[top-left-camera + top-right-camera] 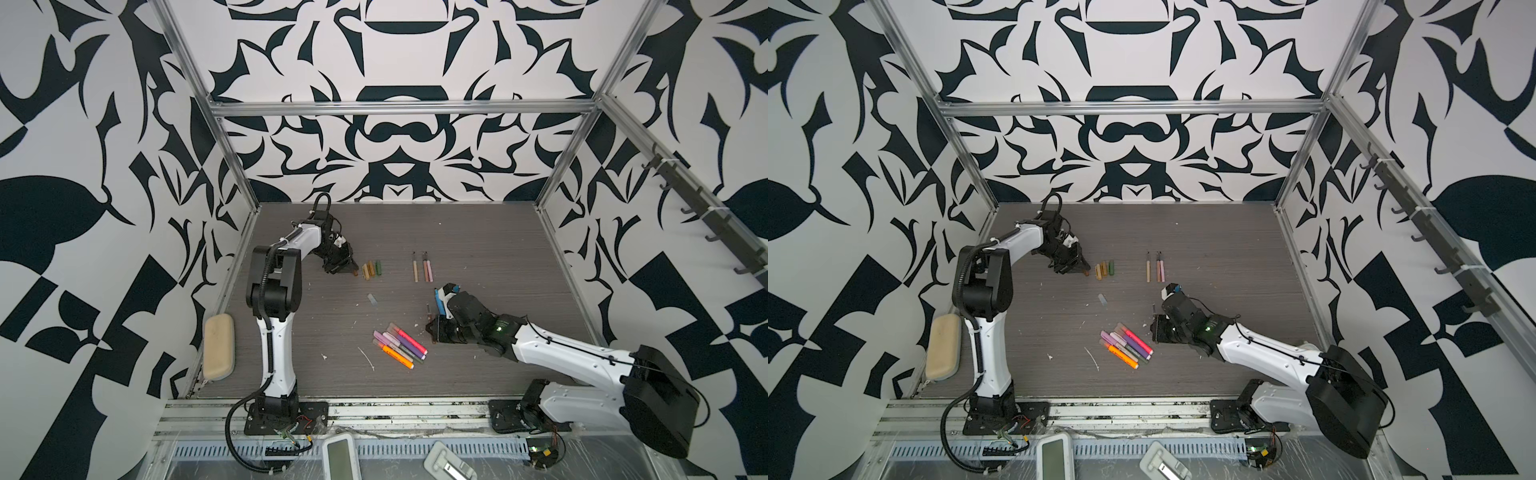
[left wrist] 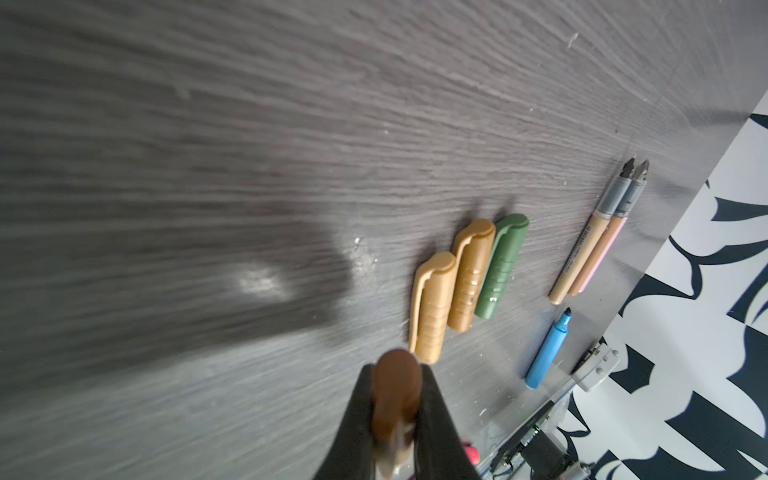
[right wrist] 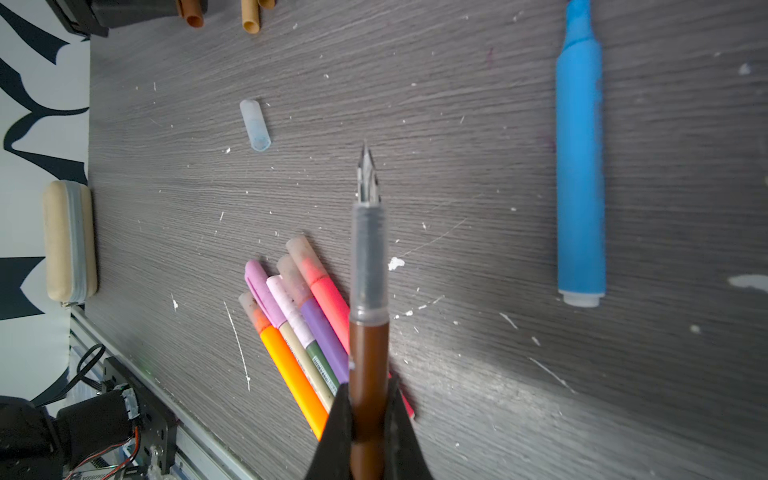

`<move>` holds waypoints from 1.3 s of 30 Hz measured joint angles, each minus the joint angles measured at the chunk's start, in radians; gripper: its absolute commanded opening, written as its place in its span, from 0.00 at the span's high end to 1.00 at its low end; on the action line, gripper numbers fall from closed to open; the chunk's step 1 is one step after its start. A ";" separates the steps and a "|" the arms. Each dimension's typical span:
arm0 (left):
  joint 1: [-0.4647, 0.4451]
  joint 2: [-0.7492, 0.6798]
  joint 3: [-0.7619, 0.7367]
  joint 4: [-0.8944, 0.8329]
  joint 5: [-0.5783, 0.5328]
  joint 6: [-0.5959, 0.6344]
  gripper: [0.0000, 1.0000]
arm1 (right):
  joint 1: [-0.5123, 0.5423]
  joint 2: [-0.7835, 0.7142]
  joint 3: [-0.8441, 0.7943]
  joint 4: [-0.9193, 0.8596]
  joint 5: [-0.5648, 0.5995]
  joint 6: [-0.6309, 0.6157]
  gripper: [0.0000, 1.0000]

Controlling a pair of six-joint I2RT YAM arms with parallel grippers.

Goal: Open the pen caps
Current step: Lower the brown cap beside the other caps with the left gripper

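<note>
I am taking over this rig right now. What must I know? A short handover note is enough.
Left gripper: jaws shut on the brown cap, next to a row of three caps.
Right gripper: jaws shut on the brown pen, nib bare.
Done: brown pen opened. The blue pen and three thin pens lie uncapped. A clear cap lies alone.
Left: the bundle of pens has its caps on. Probably set down the brown cap and brown pen first.
</note>
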 measured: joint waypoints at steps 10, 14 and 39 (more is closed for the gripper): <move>0.003 0.048 0.005 0.018 0.022 -0.002 0.79 | -0.002 0.000 -0.008 0.000 -0.003 0.004 1.00; 0.004 0.053 0.014 0.020 0.035 -0.007 0.77 | -0.002 0.000 -0.008 0.000 -0.003 0.008 1.00; -0.003 0.063 0.020 0.029 0.072 -0.013 0.86 | -0.003 0.000 -0.008 0.000 -0.003 0.008 1.00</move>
